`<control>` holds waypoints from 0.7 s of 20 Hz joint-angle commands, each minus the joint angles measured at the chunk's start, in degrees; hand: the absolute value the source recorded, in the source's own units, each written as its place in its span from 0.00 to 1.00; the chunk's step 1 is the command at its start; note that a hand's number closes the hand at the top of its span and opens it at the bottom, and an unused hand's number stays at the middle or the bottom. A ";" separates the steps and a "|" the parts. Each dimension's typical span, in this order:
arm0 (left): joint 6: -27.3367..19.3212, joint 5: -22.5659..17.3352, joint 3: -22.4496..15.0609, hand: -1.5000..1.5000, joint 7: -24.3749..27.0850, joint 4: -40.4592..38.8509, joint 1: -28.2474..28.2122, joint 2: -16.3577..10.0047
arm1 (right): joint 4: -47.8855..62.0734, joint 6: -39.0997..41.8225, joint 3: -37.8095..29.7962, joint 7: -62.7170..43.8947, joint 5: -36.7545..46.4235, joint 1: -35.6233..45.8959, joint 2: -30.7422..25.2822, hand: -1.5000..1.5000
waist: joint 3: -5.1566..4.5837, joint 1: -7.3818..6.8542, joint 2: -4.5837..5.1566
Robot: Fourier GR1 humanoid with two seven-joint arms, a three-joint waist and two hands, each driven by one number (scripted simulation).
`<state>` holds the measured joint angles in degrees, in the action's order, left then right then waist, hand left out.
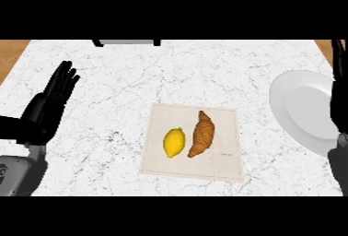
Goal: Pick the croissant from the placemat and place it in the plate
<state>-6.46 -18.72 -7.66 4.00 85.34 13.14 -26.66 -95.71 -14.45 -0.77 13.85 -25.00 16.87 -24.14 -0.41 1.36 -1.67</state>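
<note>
Item: croissant (202,134), lying flat on the placemat (224,161), right of centre, just beside a lemon (175,142) on its left; the two look narrowly apart. Long axis: runs away from the robot, far tip leaning slightly toward the plate side, near tip curling toward the lemon; the bowed back faces right. Destination: plate (299,110), on the bench (136,69) well to the right of the placemat, its right rim hidden behind the right robot hand (340,115). Left robot hand (48,108): released, fingers straight and raised, resting at the left edge, well apart from everything. Right robot hand: only a sliver shows at the right edge, what shows of it straight and upright, released, grasping nothing. Step in hand, as I judge it: the reach, not yet begun. Handling note: the right side is nearer both pastry and plate, so it seems the better choice; come down over the thick middle, with thumb and fingers set across the short width, not along the length. Approaching from the bowed side should keep clear of the lemon.
</note>
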 commanded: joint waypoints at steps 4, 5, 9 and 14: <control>-1.93 1.97 -0.22 0.50 -2.28 -3.01 -3.38 0.33 | 6.90 7.34 10.67 -10.41 3.76 2.98 -3.65 1.00 | 0.25 -3.92 2.26; -3.96 2.69 -0.27 0.50 -5.84 -4.82 -0.84 0.45 | 8.19 9.66 14.75 -10.67 4.74 2.17 -2.48 1.00 | 0.33 -3.82 2.70; -2.72 1.27 -1.25 0.50 -8.09 -6.23 -4.25 1.09 | 11.95 -3.75 15.29 -8.81 24.72 -0.88 -8.53 0.00 | 0.30 -2.25 2.18; -4.03 3.82 -1.61 0.50 -8.41 -11.85 0.04 5.15 | 18.47 1.22 19.68 1.21 23.58 -3.61 0.52 0.00 | 0.41 -1.21 1.89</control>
<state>-10.17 -15.94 -9.30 -3.72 78.60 10.49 -23.84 -81.06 -14.59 15.54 11.68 -4.93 15.16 -25.77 -0.21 -0.71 0.34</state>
